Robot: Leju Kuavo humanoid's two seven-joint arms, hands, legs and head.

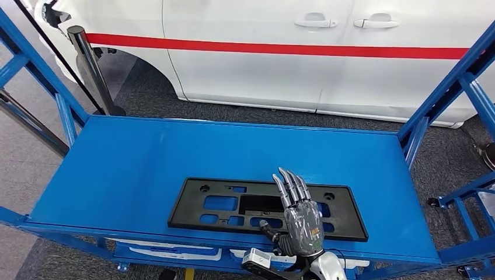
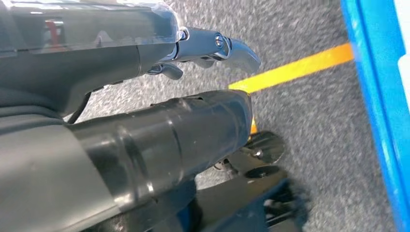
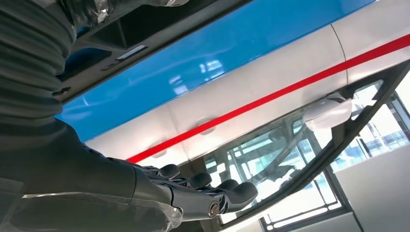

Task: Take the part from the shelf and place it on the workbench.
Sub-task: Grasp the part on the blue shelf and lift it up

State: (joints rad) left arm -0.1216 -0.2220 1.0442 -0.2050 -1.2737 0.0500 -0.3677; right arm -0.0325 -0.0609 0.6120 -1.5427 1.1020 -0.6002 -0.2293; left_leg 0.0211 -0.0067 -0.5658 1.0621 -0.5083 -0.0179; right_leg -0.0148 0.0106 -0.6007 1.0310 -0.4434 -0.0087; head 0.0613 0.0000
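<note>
The part (image 1: 233,204) is a flat black plastic plate with several cut-outs, lying near the front edge of the blue shelf (image 1: 146,157). My right hand (image 1: 300,219) reaches over the part's right half from the front. Its fingers are straight and slant up above the plate, and its thumb sits by the plate's front edge. It grips nothing. In the right wrist view the part (image 3: 145,29) and the blue shelf (image 3: 232,48) pass beside the hand's straight fingers (image 3: 212,191). My left hand (image 2: 145,96) hangs over the grey floor, holding nothing.
A white car (image 1: 262,52) with a red stripe stands right behind the shelf. Blue slanted struts (image 1: 449,87) rise at both ends of the shelf. A black post (image 1: 87,64) stands at the back left. An orange floor line (image 2: 300,67) runs beside a blue frame bar (image 2: 377,96).
</note>
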